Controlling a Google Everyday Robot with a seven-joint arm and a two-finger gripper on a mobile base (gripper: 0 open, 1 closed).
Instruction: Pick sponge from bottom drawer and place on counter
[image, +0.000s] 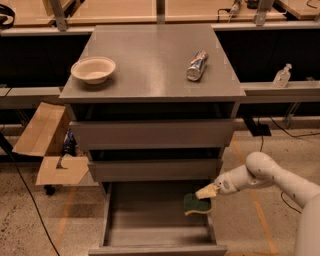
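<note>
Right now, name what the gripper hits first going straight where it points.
The gripper, holding the sponge, points left and slightly down; it would probably first meet the floor or left wall of the bottom drawer, depth unclear.

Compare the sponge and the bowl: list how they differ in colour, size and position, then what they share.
The sponge is dark green with a yellowish underside; the bowl is pale cream. The sponge is smaller than the bowl. The gripper holds the sponge over the open bottom drawer's right side; the bowl rests on the counter. Both are in plain view.
</note>
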